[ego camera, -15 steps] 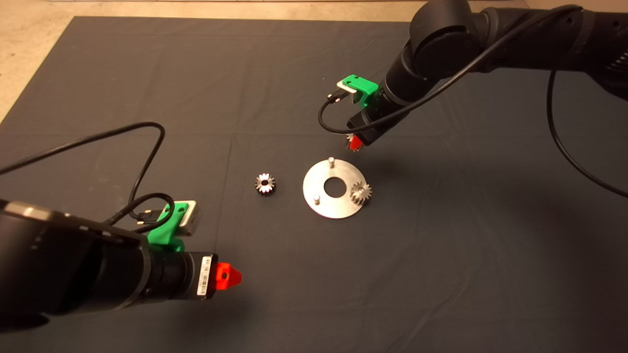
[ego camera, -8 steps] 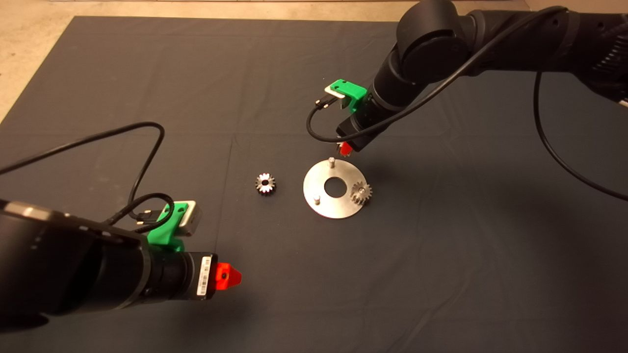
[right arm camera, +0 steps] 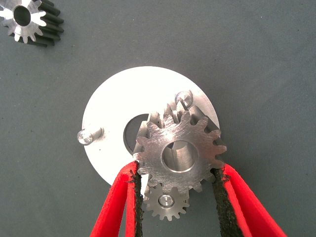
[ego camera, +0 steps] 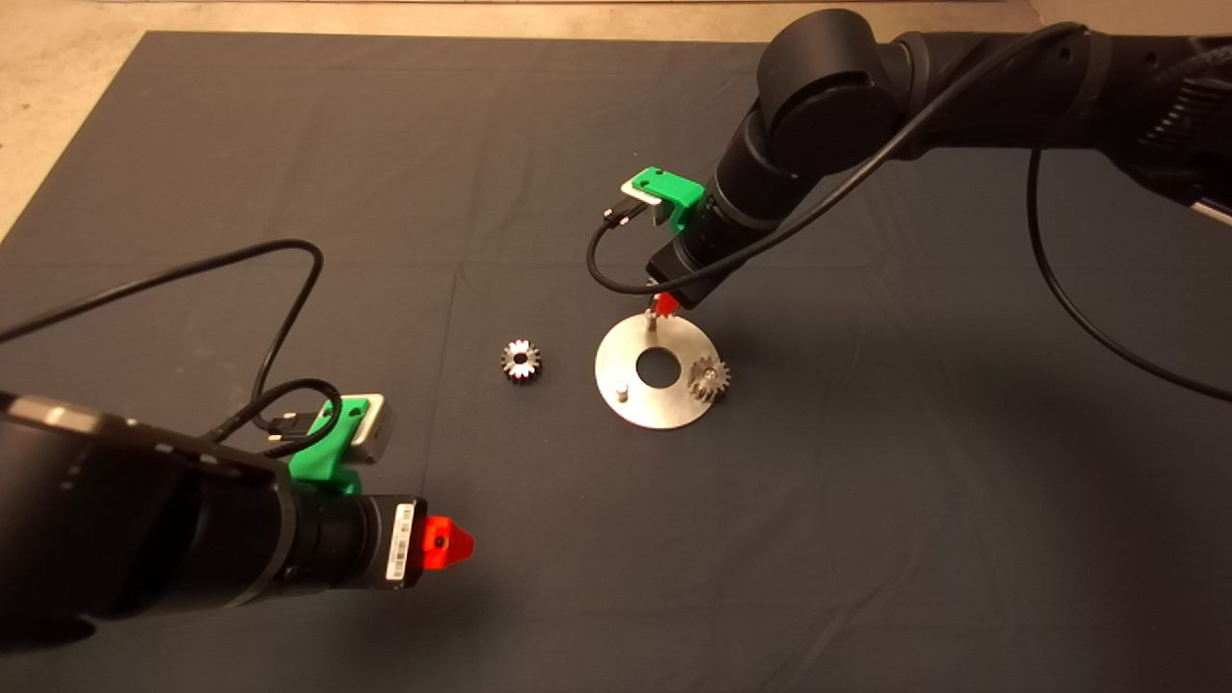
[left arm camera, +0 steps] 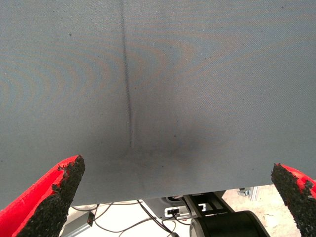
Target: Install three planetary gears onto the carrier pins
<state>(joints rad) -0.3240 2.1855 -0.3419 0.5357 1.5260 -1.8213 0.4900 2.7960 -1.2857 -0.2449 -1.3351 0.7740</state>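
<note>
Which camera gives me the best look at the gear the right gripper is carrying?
The right wrist view: the held gear fills the frame between the right gripper fingers, bore and teeth clear. The head view hides it behind the arm; the left wrist view shows only mat.

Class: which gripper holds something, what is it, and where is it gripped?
The right gripper holds a gear, pads pinching opposite sides of its toothed rim. The left gripper holds nothing.

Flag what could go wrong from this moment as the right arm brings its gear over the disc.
The held gear in the right gripper hangs above the disc, but its bore does not clearly line up with the free pin; lowering now could land it on the pin top and jam or tilt it.

The fingers straddle the seated gear in this view and may knock it.

The loose gear still lies on the mat; the left gripper is idle.
</note>
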